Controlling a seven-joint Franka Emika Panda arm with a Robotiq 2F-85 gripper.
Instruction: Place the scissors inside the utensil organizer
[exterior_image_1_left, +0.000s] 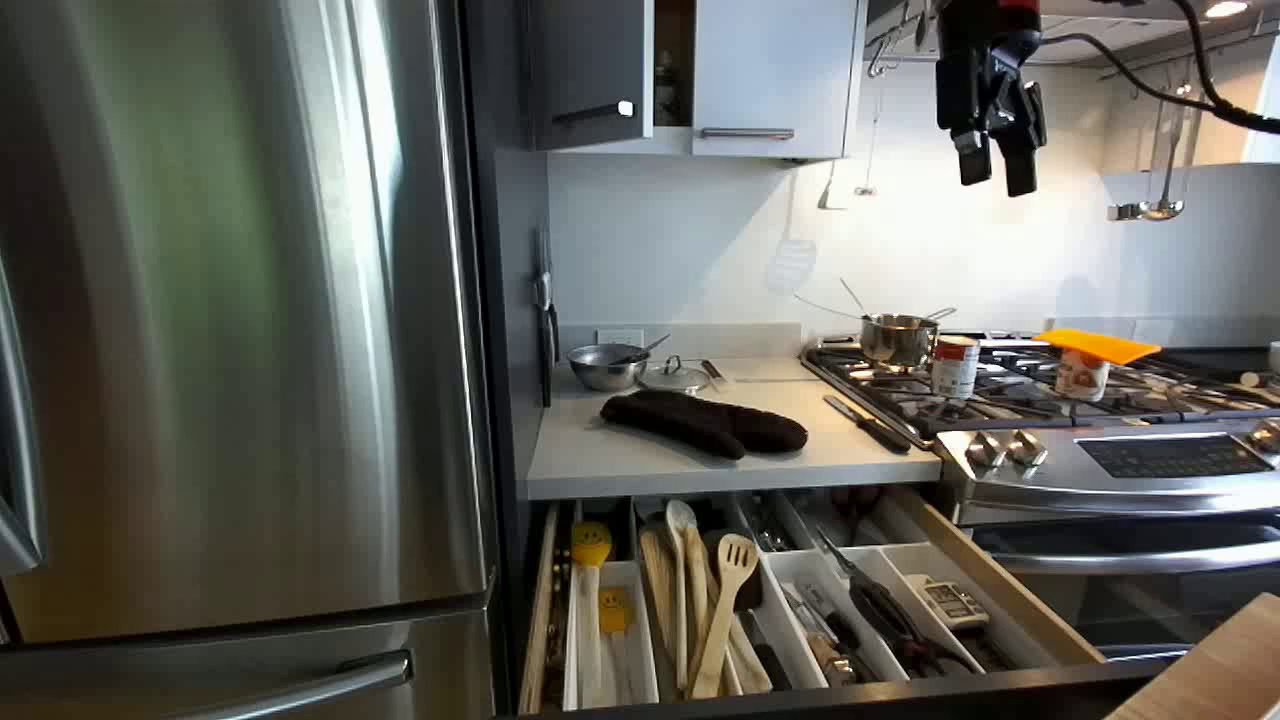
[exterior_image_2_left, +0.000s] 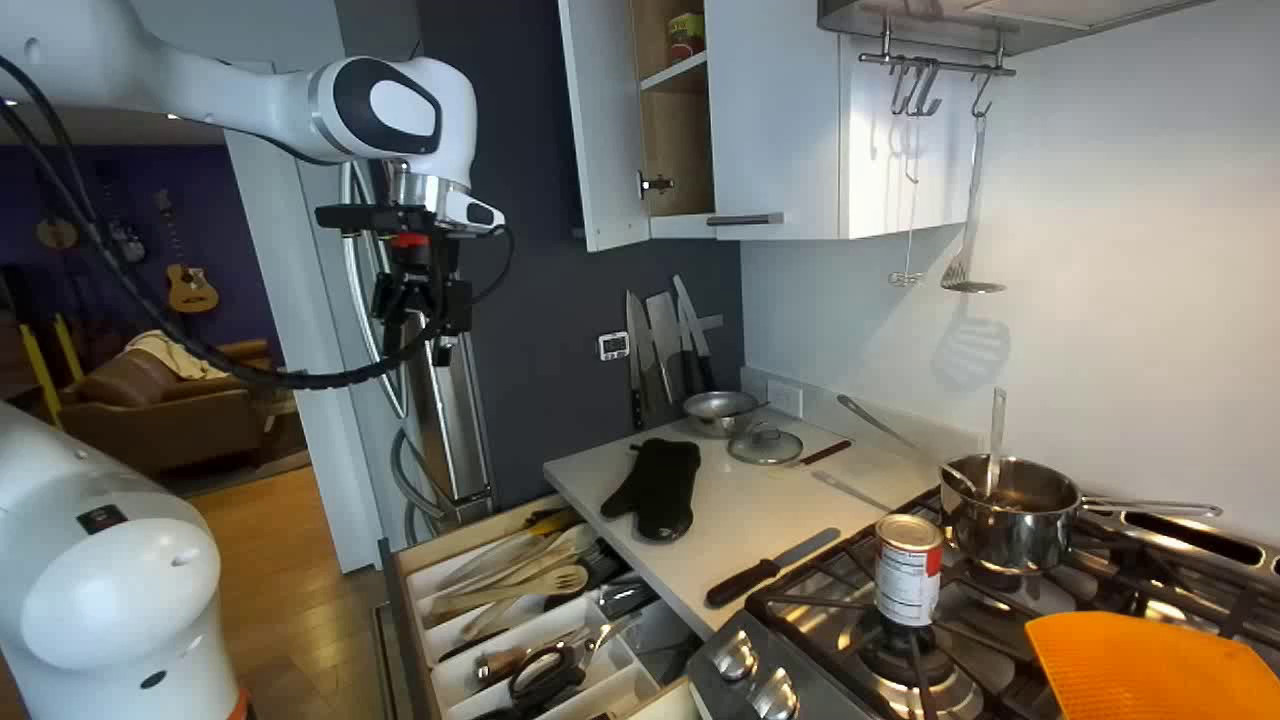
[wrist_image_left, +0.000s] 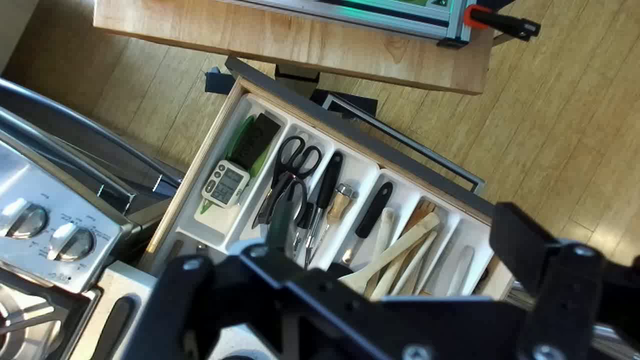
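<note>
The utensil organizer is a white divided tray in a pulled-out pale-wood drawer, also in an exterior view and the wrist view. It holds wooden spoons and other tools. Black-handled scissors lie in a compartment between the timer's and the one with a wood-handled tool. They also show in both exterior views; overlapping handles hide whether there is more than one pair. My gripper is open and empty, high above the drawer, and shows in both exterior views.
A dark oven mitt and a knife lie on the counter above the drawer. The stove holds a pot and a can. A cabinet door stands open. A wooden table is near the drawer front.
</note>
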